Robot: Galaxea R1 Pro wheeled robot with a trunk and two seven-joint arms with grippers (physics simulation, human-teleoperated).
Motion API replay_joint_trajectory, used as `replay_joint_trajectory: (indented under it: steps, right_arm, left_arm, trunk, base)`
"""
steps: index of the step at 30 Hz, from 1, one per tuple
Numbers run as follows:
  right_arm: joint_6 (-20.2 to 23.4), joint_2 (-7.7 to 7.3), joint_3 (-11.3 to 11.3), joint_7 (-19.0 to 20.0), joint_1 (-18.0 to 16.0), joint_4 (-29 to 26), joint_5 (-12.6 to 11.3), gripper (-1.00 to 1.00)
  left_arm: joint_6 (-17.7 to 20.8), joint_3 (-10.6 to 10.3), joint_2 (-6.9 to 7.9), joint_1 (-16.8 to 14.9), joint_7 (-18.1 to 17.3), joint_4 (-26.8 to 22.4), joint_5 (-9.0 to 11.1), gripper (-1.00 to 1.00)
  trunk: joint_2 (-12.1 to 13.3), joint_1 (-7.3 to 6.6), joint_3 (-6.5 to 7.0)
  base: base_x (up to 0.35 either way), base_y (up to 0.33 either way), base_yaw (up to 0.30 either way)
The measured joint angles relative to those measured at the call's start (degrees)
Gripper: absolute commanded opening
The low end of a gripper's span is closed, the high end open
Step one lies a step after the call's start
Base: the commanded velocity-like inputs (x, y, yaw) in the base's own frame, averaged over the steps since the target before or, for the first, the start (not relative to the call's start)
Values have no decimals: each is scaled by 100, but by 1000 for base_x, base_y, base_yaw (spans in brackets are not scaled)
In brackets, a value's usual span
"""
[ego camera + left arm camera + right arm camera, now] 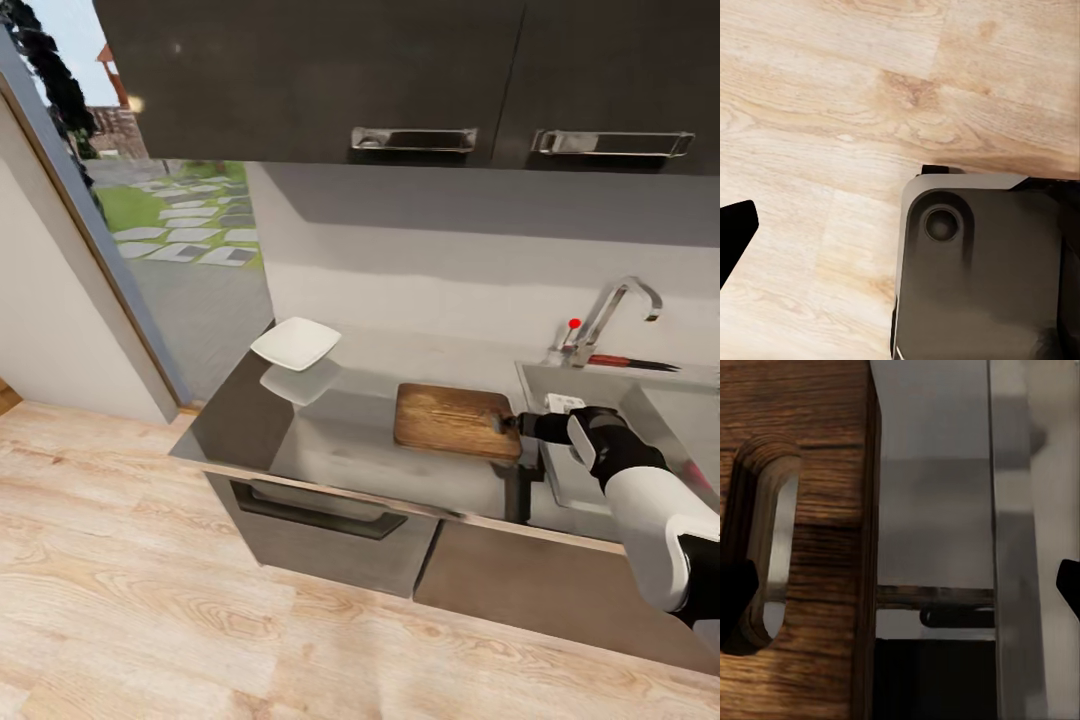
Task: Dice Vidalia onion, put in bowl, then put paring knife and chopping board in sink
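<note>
Hovering at the slot end of the chopping board (446, 420), the right gripper (516, 424) has its fingers spread wide with the board edge between them, so closing off-centre could shove it along the surface (340, 440) toward the sink (640, 385).

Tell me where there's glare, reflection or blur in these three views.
Head view: the glossy countertop mirrors the bowl, and a highlight spot sits on the upper cabinet. Right wrist view: the chopping board looks sharp, the steel beside it soft. Left wrist view: evenly lit floor, no glare.
</note>
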Motion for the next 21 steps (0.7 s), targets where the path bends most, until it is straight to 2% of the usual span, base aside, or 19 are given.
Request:
replay_joint_trajectory:
  steps: [11, 16, 21]
  right_arm:
    - [-7, 134, 7, 31, 0, -251, 10, 100]
    - [10, 128, -4, 438, 0, -592, 22, 100]
    - [24, 118, -2, 630, 1, -682, 39, 100]
  left_arm:
    - [0, 0, 0, 0, 1, 0, 3, 100]
    - [0, 0, 0, 0, 1, 0, 7, 100]
    - [0, 0, -4, 0, 0, 0, 8, 100]
  trunk:
    - [0, 0, 0]
    - [0, 0, 0]
    - [0, 0, 0]
  base:
    - [-1, -7, 0]
    - [0, 0, 0]
    - [-24, 0, 0]
